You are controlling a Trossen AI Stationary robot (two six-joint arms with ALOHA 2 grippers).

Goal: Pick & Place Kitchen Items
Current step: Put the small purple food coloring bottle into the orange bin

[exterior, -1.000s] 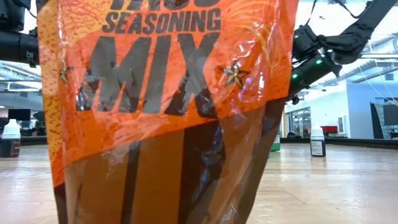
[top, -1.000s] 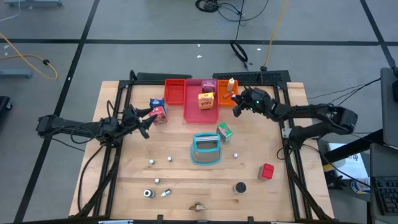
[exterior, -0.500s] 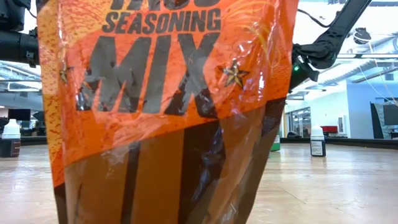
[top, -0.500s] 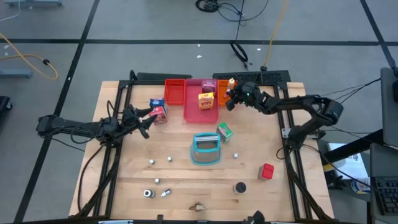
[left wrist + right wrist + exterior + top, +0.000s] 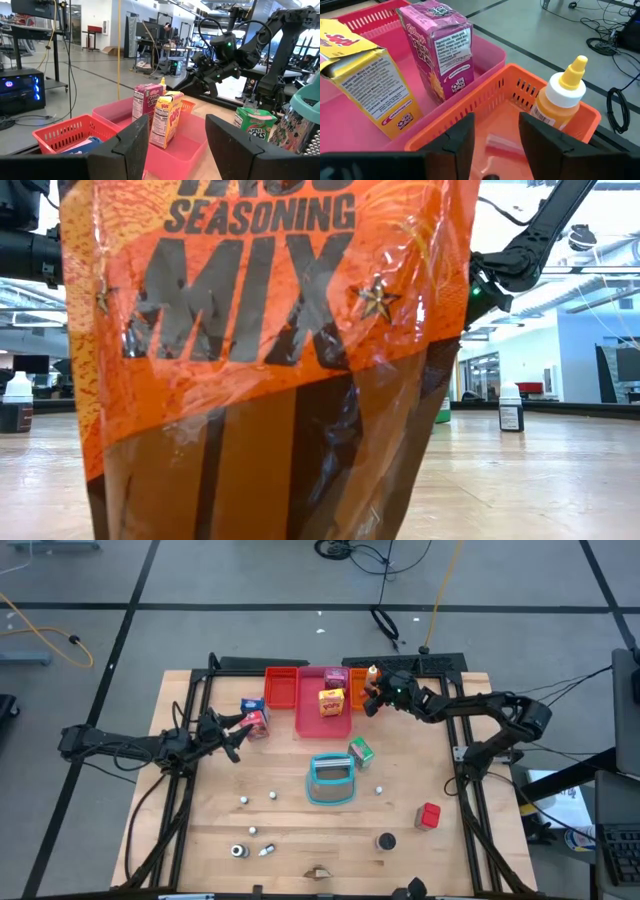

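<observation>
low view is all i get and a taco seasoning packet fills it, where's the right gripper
Observer: The right gripper is over the orange tray at the table's far edge.
Operator: anything in that tray
Observer: An orange bottle stands upright in its corner.
Operator: is the gripper holding it
Observer: No, its fingers stand apart with nothing between them.

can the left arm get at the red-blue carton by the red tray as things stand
Probably yes. The left tool sits open right beside the red-blue carton, with only bare table between them and nothing stacked on it.
</observation>
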